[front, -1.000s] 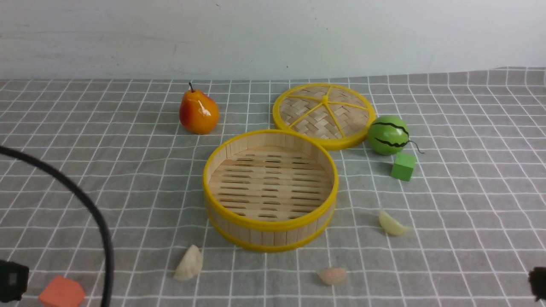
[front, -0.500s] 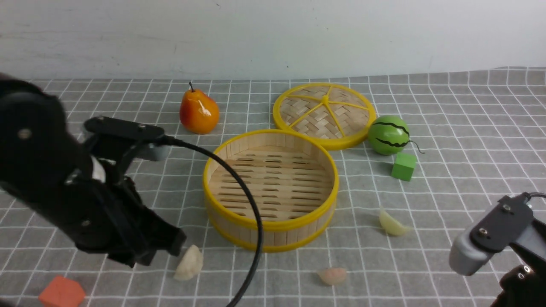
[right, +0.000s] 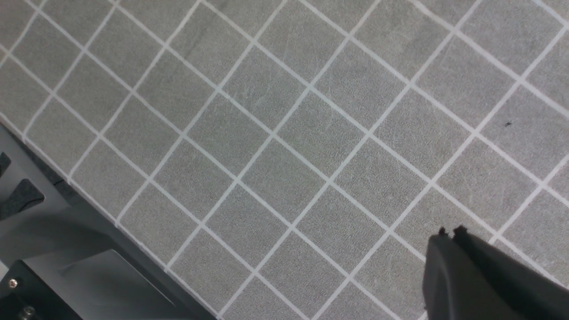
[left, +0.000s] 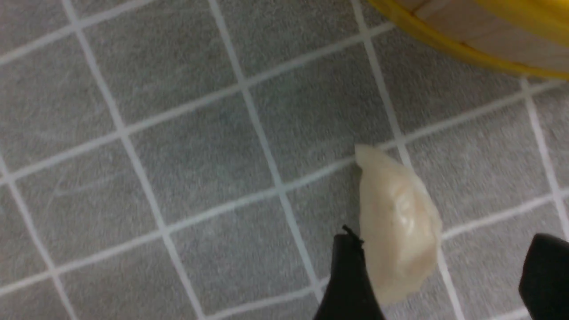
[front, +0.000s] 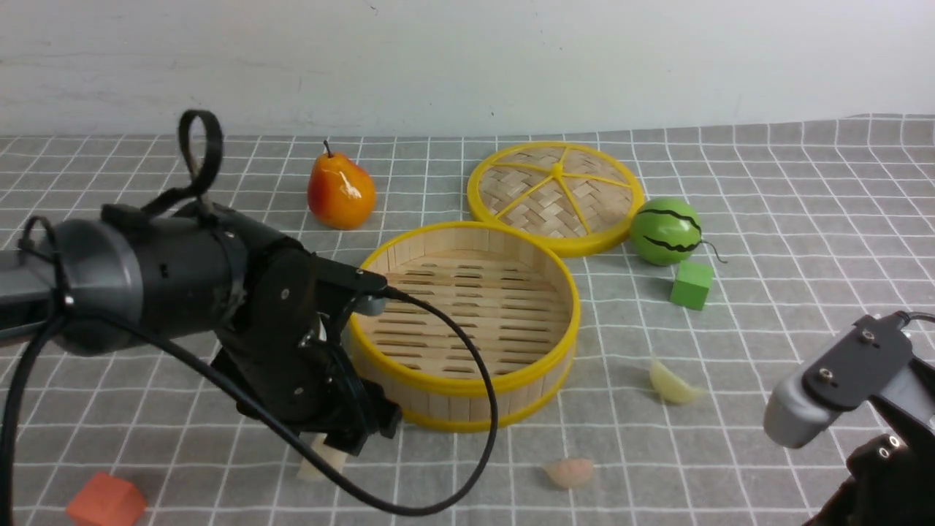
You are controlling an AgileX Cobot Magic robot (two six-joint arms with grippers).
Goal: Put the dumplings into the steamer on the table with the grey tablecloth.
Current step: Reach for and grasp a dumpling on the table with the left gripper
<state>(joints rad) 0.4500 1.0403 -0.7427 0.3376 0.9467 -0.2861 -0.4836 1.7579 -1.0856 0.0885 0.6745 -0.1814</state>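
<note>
The steamer [front: 464, 391] stands empty in the middle of the grey tablecloth [front: 803, 219]. The off-white dumpling [front: 315, 464] lies in front of it to the left, mostly hidden by my left arm. In the left wrist view the dumpling [left: 395, 222] lies between the fingers of my open left gripper [left: 444, 271], close to one finger [left: 346, 275], with the steamer's bottom rim [left: 466, 49] nearby. The pink dumpling [front: 570, 473] and the yellow dumpling [front: 673, 383] lie on the cloth front right. My right gripper [right: 449, 233] is shut and empty over bare cloth.
A pear [front: 340, 191] sits behind and left of the steamer; the woven lid [front: 555, 197], a toy watermelon [front: 665, 231] and a green cube [front: 690, 285] sit behind and right of it. An orange block [front: 106, 502] lies at front left. The table edge [right: 89, 209] shows in the right wrist view.
My left arm has moved right and down, so its gripper now covers the off-white dumpling. The right arm has moved down a little and turned. The dumplings and steamer have not shifted.
</note>
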